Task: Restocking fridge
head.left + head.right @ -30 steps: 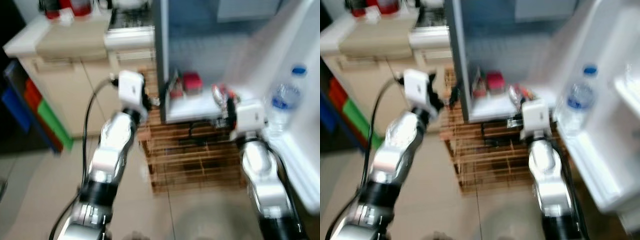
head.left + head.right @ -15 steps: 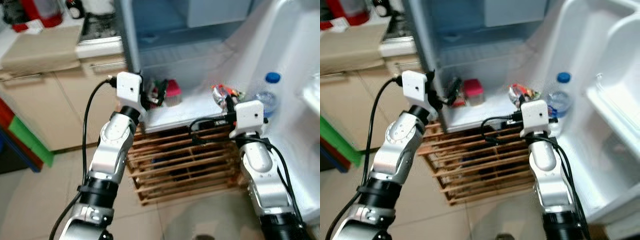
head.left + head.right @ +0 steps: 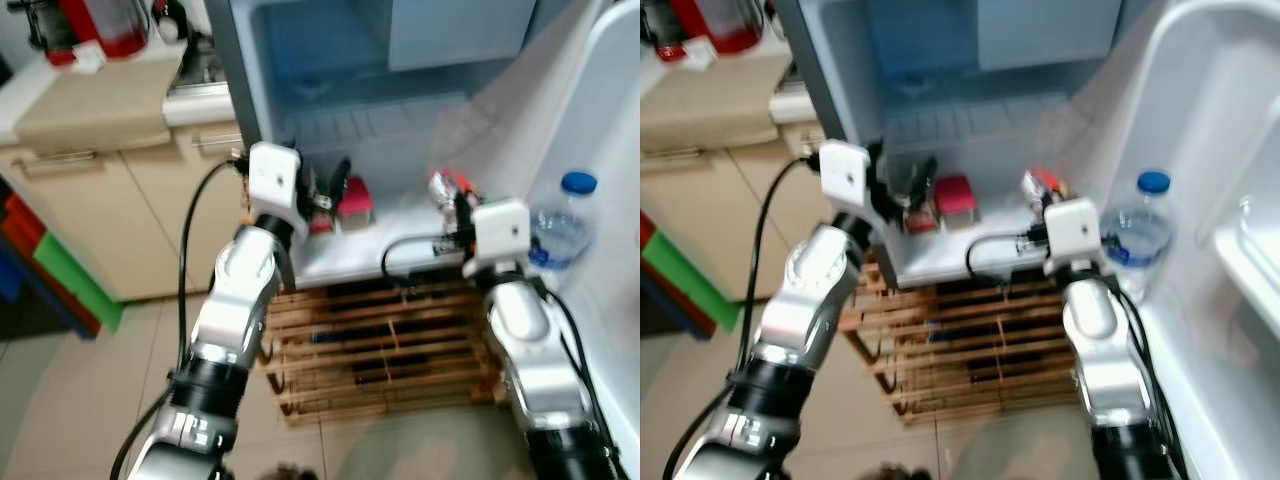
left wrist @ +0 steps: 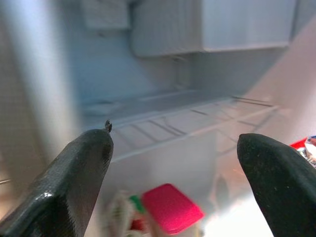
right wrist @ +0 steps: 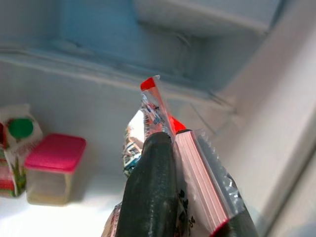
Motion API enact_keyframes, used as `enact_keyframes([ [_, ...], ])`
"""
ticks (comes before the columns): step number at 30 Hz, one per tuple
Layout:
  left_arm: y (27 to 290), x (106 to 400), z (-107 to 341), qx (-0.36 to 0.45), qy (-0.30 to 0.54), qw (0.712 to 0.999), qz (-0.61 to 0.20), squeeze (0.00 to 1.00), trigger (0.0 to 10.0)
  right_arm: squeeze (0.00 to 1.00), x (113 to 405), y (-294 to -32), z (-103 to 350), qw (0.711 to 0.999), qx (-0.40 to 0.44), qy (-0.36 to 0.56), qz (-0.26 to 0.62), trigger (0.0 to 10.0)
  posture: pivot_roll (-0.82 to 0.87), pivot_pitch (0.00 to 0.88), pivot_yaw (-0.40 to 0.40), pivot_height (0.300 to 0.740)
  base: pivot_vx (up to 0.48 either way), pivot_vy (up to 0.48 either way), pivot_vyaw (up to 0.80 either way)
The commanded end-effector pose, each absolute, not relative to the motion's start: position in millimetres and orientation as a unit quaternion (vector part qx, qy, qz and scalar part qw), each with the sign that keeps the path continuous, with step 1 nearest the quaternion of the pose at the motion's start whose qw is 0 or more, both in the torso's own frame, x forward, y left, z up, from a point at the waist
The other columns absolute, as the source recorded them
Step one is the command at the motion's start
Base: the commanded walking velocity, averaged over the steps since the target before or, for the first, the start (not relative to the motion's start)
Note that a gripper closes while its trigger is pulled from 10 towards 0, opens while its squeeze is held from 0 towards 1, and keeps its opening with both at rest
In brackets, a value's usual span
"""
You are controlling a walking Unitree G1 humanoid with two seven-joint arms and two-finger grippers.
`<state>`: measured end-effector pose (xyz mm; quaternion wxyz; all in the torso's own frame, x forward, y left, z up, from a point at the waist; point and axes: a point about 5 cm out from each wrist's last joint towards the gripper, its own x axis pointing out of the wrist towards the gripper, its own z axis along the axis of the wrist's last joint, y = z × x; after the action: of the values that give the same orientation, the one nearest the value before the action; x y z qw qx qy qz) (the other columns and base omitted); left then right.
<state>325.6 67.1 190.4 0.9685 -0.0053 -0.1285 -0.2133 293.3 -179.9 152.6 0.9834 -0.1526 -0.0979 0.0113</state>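
The small fridge [image 3: 400, 60] stands open in front of me. On its bottom shelf sit a red-lidded container [image 3: 355, 203] and a small carton [image 5: 15, 143] beside it. My left gripper [image 3: 326, 186] is open at the shelf's left front, just short of the red-lidded container [image 4: 173, 207]. My right gripper [image 3: 455, 198] is shut on a red and clear snack packet [image 5: 157, 106], held at the shelf's right front edge. One finger [image 5: 153, 182] covers the packet's lower part.
A blue-capped water bottle [image 3: 560, 225] stands in the open door's shelf at the right. The fridge rests on a wooden crate [image 3: 380, 350]. A beige counter with cabinets [image 3: 90, 110] is at the left, with a red appliance [image 3: 95, 25] on it.
The whole view has shifted and blurred a little, so the camera moved. The left gripper has moved from outside the fridge's left wall to the shelf front, and the right one still grips the packet.
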Motion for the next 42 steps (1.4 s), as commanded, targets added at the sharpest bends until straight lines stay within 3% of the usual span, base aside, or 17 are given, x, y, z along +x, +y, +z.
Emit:
enact_keyframes([
  [1,72,324,198,0.008,-0.148,0.966,-0.213,0.00,10.0,0.16,296,-169,160,0.981,-0.151,-0.115,0.027,0.0,-0.10,0.000,0.076,0.740,0.000,0.000,0.80],
  [6,66,320,200,0.013,-0.154,0.961,-0.229,0.00,10.0,0.15,298,-166,159,0.981,-0.152,-0.113,0.033,0.0,-0.10,0.000,0.074,0.740,0.000,0.000,0.80],
  [17,66,316,190,0.021,-0.127,0.956,-0.263,0.00,10.0,0.13,308,-159,149,0.984,-0.155,-0.087,0.011,0.0,-0.08,0.000,0.073,0.740,0.000,0.000,0.00],
  [19,71,315,189,0.031,-0.121,0.956,-0.265,0.00,10.0,0.15,321,-154,138,0.988,-0.137,-0.054,-0.048,0.0,-0.06,0.000,0.075,0.740,0.000,0.000,0.00],
  [22,81,311,186,0.047,-0.113,0.958,-0.259,0.00,10.0,0.14,331,-136,130,0.990,-0.127,-0.032,-0.043,0.0,-0.02,0.000,0.075,0.740,0.000,0.000,0.00],
  [31,105,282,172,0.073,-0.073,0.964,-0.245,0.00,10.0,0.11,338,-128,101,0.981,-0.166,0.020,-0.096,0.0,0.09,0.021,0.078,0.740,0.000,0.000,0.00],
  [35,110,275,172,0.080,-0.066,0.965,-0.243,0.00,10.0,0.10,339,-116,100,0.981,-0.178,0.012,-0.079,0.0,0.11,0.046,0.081,0.740,0.000,0.000,0.00],
  [42,113,264,177,0.072,-0.058,0.966,-0.243,0.00,10.0,0.12,342,-109,136,0.965,-0.227,-0.101,-0.085,0.0,0.11,0.071,0.073,0.740,0.000,0.000,0.00],
])
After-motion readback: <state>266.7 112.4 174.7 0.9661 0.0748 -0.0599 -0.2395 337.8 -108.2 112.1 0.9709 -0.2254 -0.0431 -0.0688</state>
